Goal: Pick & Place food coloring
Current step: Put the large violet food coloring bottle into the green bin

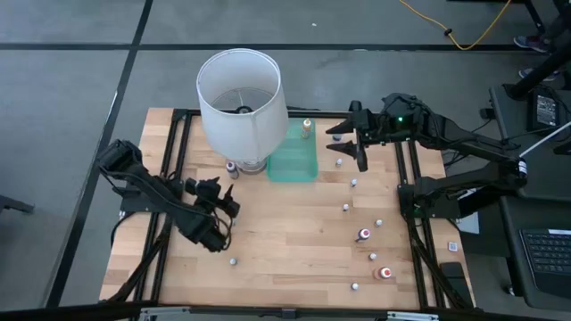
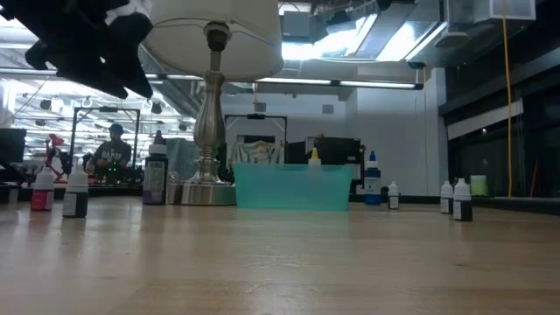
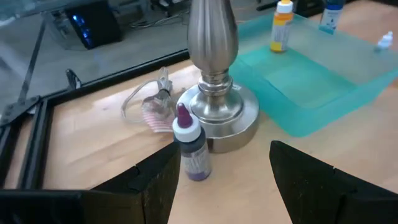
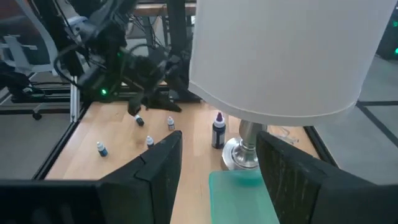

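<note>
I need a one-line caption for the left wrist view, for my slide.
Left gripper, fingers open, faces a purple-capped bottle beside the lamp base; a yellow-orange bottle stands in the green tray.

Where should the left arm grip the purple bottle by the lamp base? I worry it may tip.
Grip the purple bottle across its body, below the white collar, coming level from the open table side. It stands upright, close beside the lamp base, so the far side looks blocked.

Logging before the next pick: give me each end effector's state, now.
Left end effector: open, empty, facing the purple-capped bottle beside the lamp base.
Right end effector: open, empty, beside the green tray.
</note>
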Robot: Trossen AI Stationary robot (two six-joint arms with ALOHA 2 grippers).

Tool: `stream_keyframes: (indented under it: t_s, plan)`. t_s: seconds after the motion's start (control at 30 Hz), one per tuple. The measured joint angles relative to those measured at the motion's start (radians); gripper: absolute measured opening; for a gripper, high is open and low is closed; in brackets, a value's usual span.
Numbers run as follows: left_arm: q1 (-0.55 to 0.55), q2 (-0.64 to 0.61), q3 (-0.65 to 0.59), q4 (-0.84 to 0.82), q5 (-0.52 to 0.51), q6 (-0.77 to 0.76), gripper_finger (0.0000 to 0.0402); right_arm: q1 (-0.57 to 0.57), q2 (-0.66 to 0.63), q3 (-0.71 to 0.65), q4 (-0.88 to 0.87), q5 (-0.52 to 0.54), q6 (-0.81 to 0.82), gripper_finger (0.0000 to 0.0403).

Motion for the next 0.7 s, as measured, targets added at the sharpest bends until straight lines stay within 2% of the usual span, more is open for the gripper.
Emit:
stream_keyframes:
  t_s: [0.23,0.4,0.57,0.7]
  plan:
    - [0.036,0.045,0.000,0.062,0.054,-0.070,0.0239,0.002,-0.037,0.000,-0.001,-0.008,-0.002,0.0207]
    - [0.092,0.072,0.000,0.137,0.123,-0.083,0.0239,0.002,-0.061,0.000,-0.001,-0.008,-0.003,0.0207]
    - [0.158,0.102,0.000,0.145,0.201,-0.141,0.0239,0.002,-0.079,0.000,0.000,-0.008,-0.003,0.0207]
    - [0.201,0.112,0.000,0.171,0.208,-0.147,0.0239,0.002,-0.086,0.000,0.001,-0.015,-0.006,0.0207]
